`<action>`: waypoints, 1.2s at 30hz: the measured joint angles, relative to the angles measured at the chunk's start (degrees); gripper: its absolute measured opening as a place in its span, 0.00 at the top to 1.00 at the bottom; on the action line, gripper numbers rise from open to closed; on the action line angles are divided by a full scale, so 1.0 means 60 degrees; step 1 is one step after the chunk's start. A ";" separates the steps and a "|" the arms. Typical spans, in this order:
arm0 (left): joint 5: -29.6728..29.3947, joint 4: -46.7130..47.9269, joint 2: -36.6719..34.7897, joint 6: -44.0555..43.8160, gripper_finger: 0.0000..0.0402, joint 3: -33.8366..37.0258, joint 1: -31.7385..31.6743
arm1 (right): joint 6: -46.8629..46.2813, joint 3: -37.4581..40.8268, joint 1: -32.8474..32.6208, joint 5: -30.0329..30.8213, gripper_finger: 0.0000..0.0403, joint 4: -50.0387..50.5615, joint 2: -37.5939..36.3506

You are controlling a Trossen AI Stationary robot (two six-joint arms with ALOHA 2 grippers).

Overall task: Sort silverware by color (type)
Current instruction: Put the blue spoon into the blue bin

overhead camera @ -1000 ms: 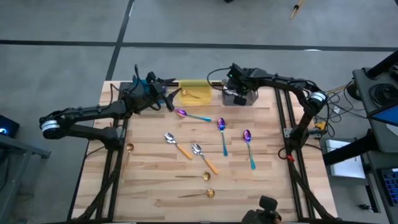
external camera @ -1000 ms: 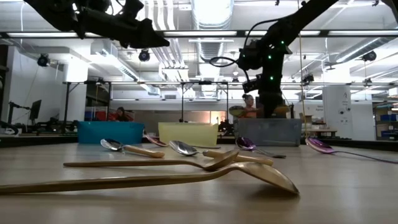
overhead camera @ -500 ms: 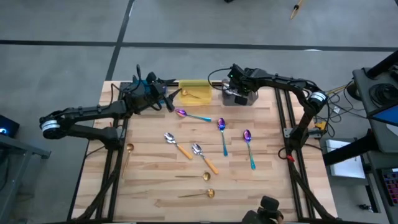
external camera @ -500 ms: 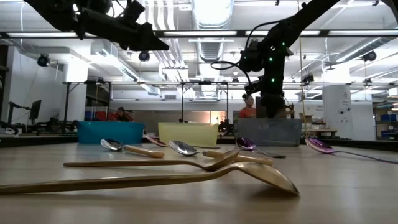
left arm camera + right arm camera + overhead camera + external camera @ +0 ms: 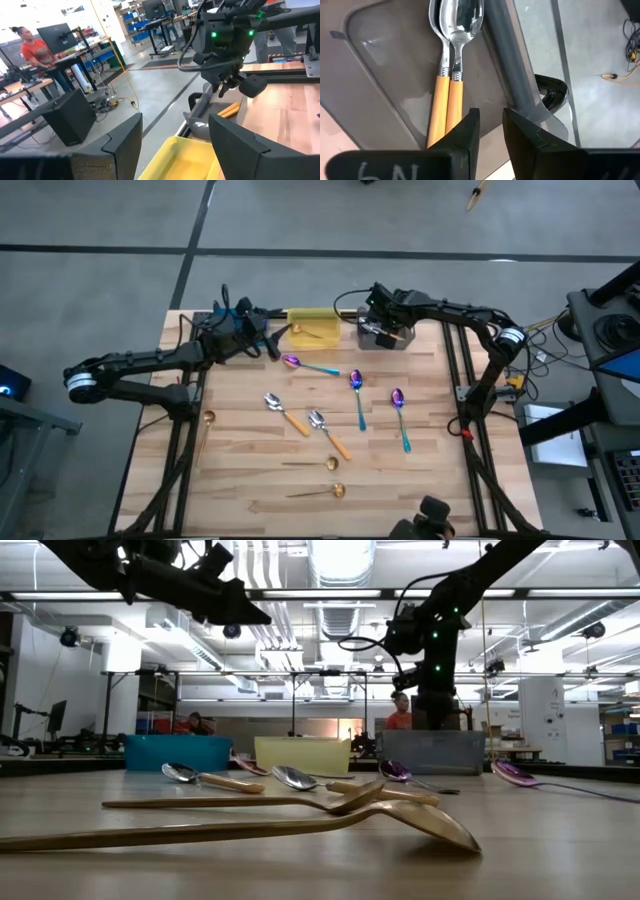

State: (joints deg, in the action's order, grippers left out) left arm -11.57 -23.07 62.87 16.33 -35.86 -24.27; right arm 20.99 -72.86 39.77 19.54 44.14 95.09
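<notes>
My right gripper (image 5: 385,328) hangs over the gray bin (image 5: 400,340) at the table's far edge. Its fingers are slightly apart and hold nothing (image 5: 491,131). Two silver spoons with orange handles (image 5: 447,75) lie side by side on the bin's floor below it. My left gripper (image 5: 266,337) is open and empty (image 5: 172,150), hovering over the far edge by the yellow bin (image 5: 185,160). On the table lie three purple-blue spoons (image 5: 357,395), two orange-handled spoons (image 5: 328,432) and two gold spoons (image 5: 318,492).
One gold spoon (image 5: 305,331) lies in the yellow bin (image 5: 312,323). My left arm mostly covers the blue bin (image 5: 178,752). Another gold spoon (image 5: 206,423) lies at the table's left edge. A person in an orange shirt (image 5: 400,720) stands in the room behind.
A second ago, in the low view, an orange-handled spoon hung level under my right gripper above the gray bin. It no longer shows there. In the high view an orange handle now shows in the bin. My arms have barely shifted.
</notes>
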 joint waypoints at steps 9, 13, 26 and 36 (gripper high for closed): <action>0.0000 0.1557 0.0004 -0.0879 0.48 0.0000 0.0000 | -0.1382 0.0003 -0.0070 -0.0107 0.82 -0.0086 -0.0421; 0.0000 0.2542 0.0004 -0.1391 0.48 0.0000 0.0000 | -0.2068 0.0003 -0.0244 -0.0503 0.84 -0.0269 -0.0780; -0.0003 0.5456 0.0007 -0.2659 0.48 0.0000 0.0005 | -0.3021 0.0003 -0.1492 -0.1095 0.84 -0.0519 -0.1315; 0.0984 0.7342 0.0049 -0.3723 0.48 0.0000 0.0022 | -0.3098 0.0003 -0.2322 -0.2111 0.82 -0.1389 -0.1267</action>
State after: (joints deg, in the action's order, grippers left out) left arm -5.67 20.98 63.17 -6.01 -35.86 -24.14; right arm 2.40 -72.84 25.84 6.87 35.81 87.48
